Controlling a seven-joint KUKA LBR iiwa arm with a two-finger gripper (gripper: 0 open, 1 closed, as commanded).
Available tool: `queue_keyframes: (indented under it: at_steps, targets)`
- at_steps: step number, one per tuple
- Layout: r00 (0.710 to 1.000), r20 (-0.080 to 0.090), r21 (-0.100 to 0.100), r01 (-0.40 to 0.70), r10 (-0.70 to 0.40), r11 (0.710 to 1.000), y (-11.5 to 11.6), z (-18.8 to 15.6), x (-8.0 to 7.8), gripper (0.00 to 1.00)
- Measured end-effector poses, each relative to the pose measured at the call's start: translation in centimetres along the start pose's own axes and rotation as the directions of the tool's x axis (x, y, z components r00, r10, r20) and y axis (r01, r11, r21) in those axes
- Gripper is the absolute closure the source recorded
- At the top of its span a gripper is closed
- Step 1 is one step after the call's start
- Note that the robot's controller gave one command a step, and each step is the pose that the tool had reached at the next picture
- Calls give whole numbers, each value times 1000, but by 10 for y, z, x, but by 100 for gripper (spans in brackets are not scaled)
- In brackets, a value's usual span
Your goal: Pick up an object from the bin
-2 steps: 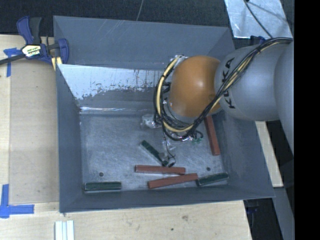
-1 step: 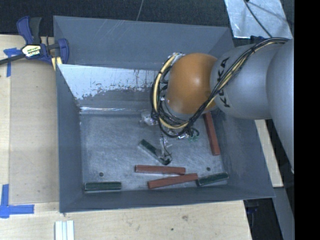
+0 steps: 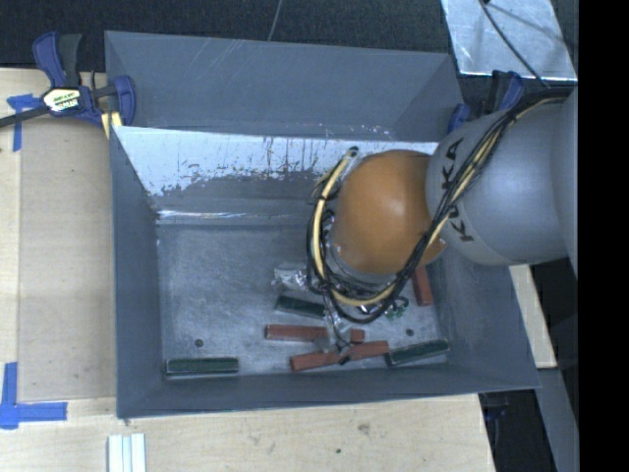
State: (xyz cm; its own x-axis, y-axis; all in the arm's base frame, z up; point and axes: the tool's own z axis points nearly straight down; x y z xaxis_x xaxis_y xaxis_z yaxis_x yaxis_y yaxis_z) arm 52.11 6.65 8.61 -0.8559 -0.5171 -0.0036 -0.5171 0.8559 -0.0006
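Orange wrist cover (image 3: 383, 214) above reddish-brown bar (image 3: 310, 361)

The arm (image 3: 511, 205) is seen as a broad, rounded silver-grey shell, on which "KUKA" lettering (image 3: 454, 201) is printed in black. The wrist is capped by a smooth orange dome cover (image 3: 383, 214). Black and yellow cables (image 3: 321, 214) are looped round the dome and led back along the arm.

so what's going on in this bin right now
The arm reaches into the grey bin from the right, its gripper low over the near middle, just above a few reddish-brown bars. A dark green bar lies beside them on the right, another in the near left corner. Whether it has hold of anything cannot be told.
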Motion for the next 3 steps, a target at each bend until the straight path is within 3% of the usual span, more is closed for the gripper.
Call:
queue_keyframes:
  at_steps: [1, 2, 3]
  targets:
    - [996, -2, -1, 85, -85, 996, -16, 14, -32, 100]
    - [996, -2, -1, 84, -84, 996, -16, 14, -32, 100]
    - [904, -3, -3, 428, -428, 904, -37, -29, 22, 100]
